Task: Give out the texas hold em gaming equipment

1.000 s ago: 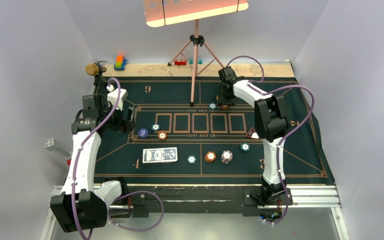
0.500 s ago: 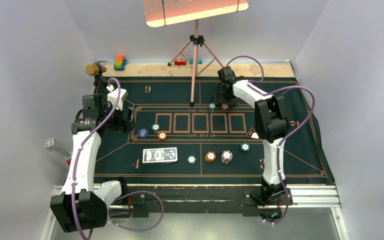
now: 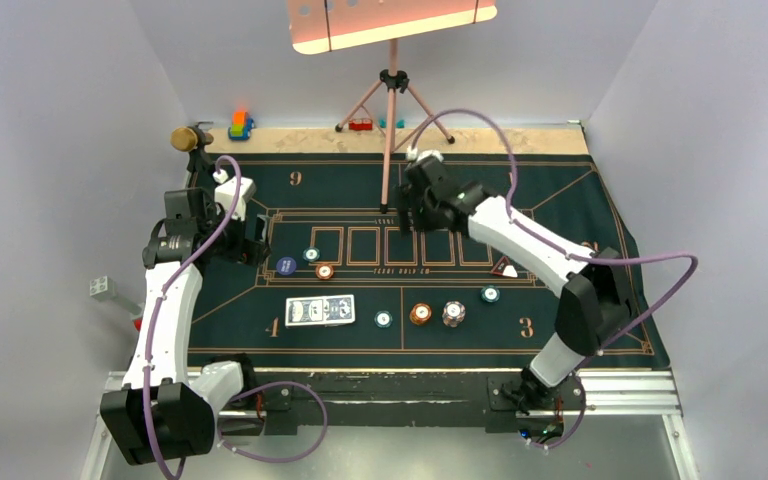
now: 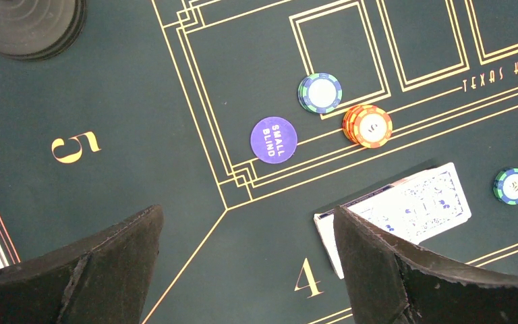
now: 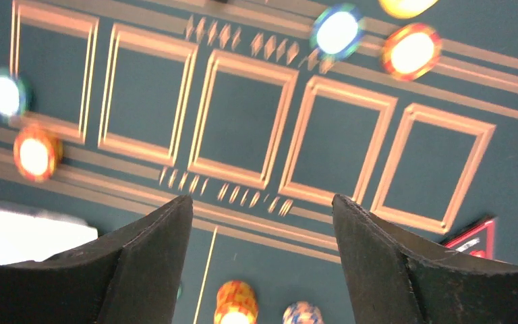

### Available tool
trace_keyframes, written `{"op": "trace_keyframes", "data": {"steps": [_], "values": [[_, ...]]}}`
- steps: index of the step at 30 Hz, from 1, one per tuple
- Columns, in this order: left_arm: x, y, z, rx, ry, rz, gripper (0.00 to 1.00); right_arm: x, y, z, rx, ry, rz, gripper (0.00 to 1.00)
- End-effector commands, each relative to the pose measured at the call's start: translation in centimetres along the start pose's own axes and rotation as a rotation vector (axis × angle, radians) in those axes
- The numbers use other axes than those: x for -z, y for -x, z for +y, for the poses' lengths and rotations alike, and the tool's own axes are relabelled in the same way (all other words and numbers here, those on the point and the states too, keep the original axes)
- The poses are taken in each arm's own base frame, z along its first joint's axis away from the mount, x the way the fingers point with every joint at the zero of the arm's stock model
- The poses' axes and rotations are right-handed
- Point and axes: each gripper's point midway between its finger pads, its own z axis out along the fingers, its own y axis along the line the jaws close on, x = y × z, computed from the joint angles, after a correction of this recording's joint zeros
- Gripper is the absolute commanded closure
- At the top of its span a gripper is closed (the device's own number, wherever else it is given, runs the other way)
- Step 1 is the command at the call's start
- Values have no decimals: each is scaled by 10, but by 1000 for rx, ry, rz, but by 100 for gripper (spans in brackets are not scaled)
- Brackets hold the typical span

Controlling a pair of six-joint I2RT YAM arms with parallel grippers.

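Observation:
A stack of blue-backed cards (image 3: 320, 311) lies on the green poker mat near the "4"; it also shows in the left wrist view (image 4: 405, 206). A purple small blind button (image 4: 274, 140), a teal chip (image 4: 320, 92) and an orange chip (image 4: 367, 125) lie near the mat's left side. Near the front lie a teal chip (image 3: 383, 320), an orange stack (image 3: 420, 313), a whitish stack (image 3: 453, 313) and another teal chip (image 3: 490, 294). My left gripper (image 4: 246, 216) is open and empty above the mat's left part. My right gripper (image 5: 263, 202) is open and empty over the card boxes; a teal chip (image 5: 337, 30) and an orange chip (image 5: 411, 50) lie beyond it.
A tripod stand (image 3: 390, 120) with a pink board stands at the mat's far middle. A gold-headed microphone (image 3: 188, 138) and toy blocks (image 3: 241, 124) sit at the far left. A red triangular marker (image 3: 505, 266) lies right of the boxes. The mat's right edge (image 3: 640, 300) hangs near the table side.
My right arm has swung left and nearer, from over the far-side chips to above the card boxes. The right wrist view is motion-blurred. The left arm has not moved.

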Motion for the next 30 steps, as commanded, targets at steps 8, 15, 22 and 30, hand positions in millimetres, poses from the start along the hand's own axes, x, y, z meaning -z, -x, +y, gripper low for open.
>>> {"op": "trace_keyframes", "data": {"steps": [8, 15, 22, 30], "values": [[4, 7, 2, -8, 11, -44, 0, 26, -139, 59, 260, 191, 235, 18], [3, 6, 2, -8, 11, -43, 0, 30, -179, 59, 341, 168, 301, 14], [3, 6, 2, -9, 10, -40, 0, 25, -206, 53, 371, 151, 358, 16], [3, 7, 2, -9, 11, -40, 0, 19, -216, 42, 401, 100, 379, 21]]}}
